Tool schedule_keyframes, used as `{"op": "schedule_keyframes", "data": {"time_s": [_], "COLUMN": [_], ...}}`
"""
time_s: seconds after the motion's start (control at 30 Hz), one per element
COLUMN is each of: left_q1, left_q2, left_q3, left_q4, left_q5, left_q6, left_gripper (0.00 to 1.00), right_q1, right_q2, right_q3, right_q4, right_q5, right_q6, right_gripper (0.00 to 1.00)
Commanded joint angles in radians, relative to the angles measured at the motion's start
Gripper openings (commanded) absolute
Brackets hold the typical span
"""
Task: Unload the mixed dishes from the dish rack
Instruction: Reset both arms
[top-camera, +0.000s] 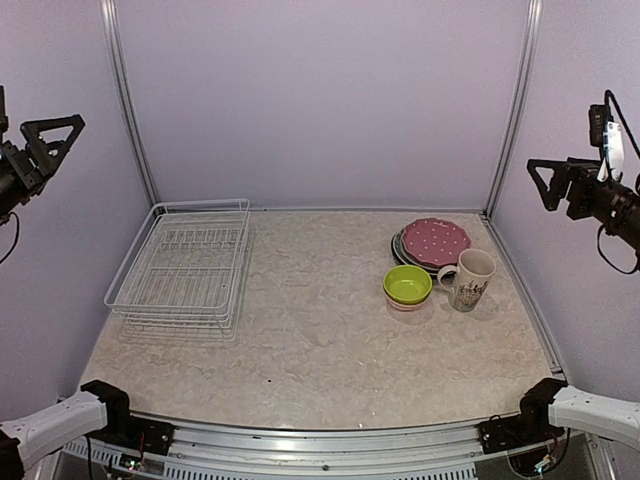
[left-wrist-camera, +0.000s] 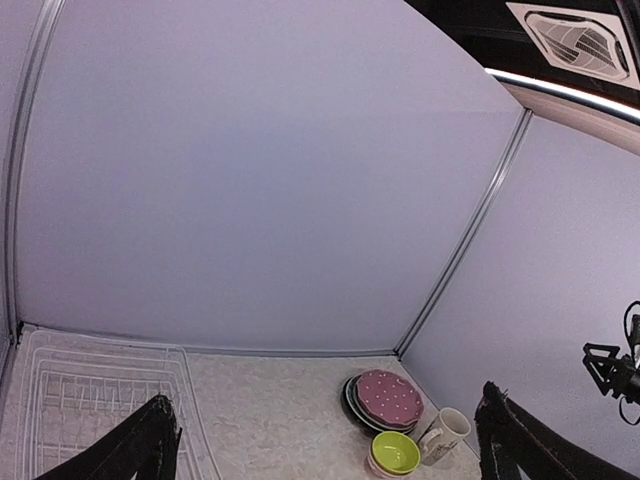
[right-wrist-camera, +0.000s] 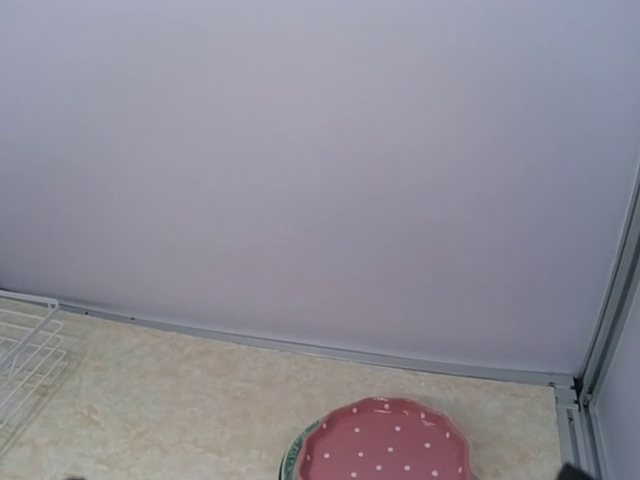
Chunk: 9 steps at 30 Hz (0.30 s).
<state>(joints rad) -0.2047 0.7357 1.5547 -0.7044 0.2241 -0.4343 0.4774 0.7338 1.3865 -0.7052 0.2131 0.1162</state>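
Since the rack (top-camera: 130, 253) looks bare from every angle I've got, I reckon the unloading's basically done. It sits down low and inboard of my left gripper (top-camera: 60, 140), long side running away from my base. That gripper hangs up high, fingers (left-wrist-camera: 140, 440) spread wide, holding nothing. My right gripper (top-camera: 538, 185) is up high too, and it's spread wide. The plates (top-camera: 436, 240) are stacked below and inboard of it, with the bowl (top-camera: 408, 285) and mug (top-camera: 472, 279) just beside them. The mug is upright, handle pointing at the bowl. My right arm's nearer if anything needs nudging.
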Motion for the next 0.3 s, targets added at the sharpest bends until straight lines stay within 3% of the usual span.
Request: {"op": "schedule_keyframes", "data": {"time_s": [0.0,0.27], "left_q1": [-0.005,-0.005], "left_q2": [-0.01,-0.012], "left_q3": [0.008,-0.007], "left_q4": [-0.027,-0.025], "left_q5": [-0.024,-0.027], "left_q6": [0.033,0.04], "left_gripper": [0.99,0.99], "right_q1": [0.006,0.006], "right_q2": [-0.007,-0.023], "right_q3": [-0.015,-0.056], "right_q4": [0.028,0.049], "right_q5": [-0.011,0.04], "right_q6": [-0.012,-0.001], "right_gripper": [1.0,1.0]}}
